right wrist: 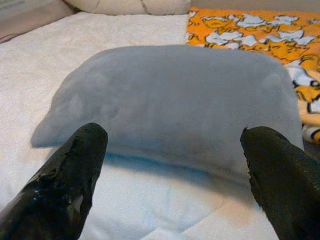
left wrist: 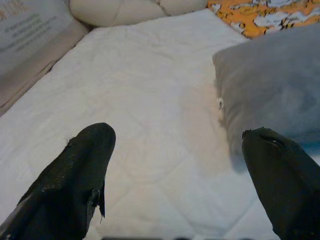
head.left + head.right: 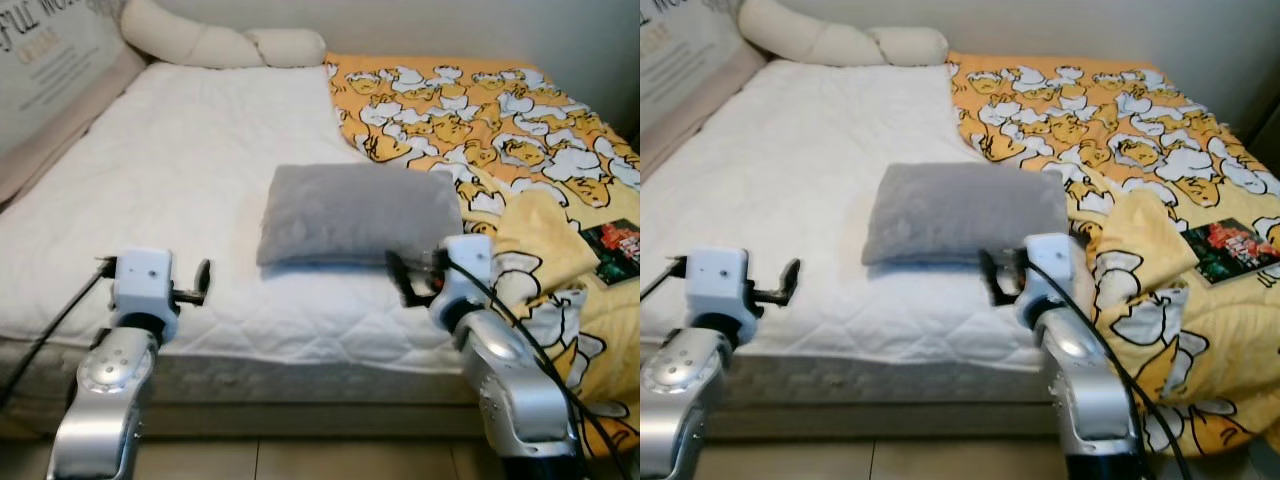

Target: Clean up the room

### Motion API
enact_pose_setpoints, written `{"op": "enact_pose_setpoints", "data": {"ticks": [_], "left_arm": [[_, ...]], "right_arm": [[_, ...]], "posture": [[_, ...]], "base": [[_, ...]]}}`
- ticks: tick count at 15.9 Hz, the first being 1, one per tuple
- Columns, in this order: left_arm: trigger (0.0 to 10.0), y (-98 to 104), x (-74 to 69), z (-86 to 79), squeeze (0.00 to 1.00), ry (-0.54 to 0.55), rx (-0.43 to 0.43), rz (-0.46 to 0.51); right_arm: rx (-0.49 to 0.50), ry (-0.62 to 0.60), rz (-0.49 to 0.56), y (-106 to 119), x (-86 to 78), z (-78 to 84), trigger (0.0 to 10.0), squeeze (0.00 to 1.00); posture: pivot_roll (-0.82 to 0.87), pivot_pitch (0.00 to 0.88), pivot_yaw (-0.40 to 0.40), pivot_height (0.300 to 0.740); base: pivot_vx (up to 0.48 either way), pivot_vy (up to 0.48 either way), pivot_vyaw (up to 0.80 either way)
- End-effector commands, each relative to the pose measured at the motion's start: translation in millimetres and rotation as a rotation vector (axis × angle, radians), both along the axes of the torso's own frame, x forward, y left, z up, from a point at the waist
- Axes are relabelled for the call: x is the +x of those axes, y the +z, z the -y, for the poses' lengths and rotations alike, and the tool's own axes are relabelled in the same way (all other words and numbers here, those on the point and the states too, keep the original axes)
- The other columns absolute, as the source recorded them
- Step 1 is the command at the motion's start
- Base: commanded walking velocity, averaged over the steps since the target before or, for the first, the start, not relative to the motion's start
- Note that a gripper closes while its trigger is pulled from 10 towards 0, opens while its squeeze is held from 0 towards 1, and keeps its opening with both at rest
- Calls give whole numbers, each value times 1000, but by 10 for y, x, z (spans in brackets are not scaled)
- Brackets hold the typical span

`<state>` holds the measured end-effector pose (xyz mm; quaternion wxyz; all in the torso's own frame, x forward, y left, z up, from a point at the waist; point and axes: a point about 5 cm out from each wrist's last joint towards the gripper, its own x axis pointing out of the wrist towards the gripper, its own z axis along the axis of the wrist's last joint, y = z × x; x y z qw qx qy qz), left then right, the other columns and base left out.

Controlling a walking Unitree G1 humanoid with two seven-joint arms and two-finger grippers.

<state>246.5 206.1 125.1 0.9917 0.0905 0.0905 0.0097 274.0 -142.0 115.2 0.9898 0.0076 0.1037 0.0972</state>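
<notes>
A grey pillow (image 3: 360,212) lies flat in the middle of the white mattress (image 3: 180,170). A yellow-orange blanket (image 3: 480,110) with a duck print covers the bed's right side and hangs bunched over the near right corner. My right gripper (image 1: 175,170) is open, just short of the pillow's (image 1: 175,95) near long edge, with its fingers (image 3: 400,277) pointing at it. My left gripper (image 2: 175,175) is also open, low over the mattress's front part, to the left of the pillow (image 2: 275,85). Neither holds anything.
A long cream bolster (image 3: 220,42) lies across the head of the bed against the wall. On the left stands a padded side panel (image 3: 60,60) with printed text. A dark printed book (image 3: 1230,248) rests on the blanket at the right. Tiled floor (image 3: 300,460) runs below the bed's front edge.
</notes>
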Motion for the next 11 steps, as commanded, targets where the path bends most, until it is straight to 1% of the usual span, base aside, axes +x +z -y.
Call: {"op": "enact_pose_setpoints", "data": {"ticks": [1,9,11], "left_arm": [[10000,21,23,104,0,-42,-9,11],[10000,11,10,131,0,-69,5,7],[10000,11,10,141,0,-74,8,7]], "right_arm": [[-11,-51,-4,-13,-6,134,10000,0],[14,-58,1,-24,-16,122,10000,0],[18,-70,-26,-50,-14,131,10000,0]], "posture": [[-92,0,-8,740],[-85,0,-9,740],[-83,0,-8,740]], "base": [[319,0,0],[321,0,0],[319,0,-788]]}}
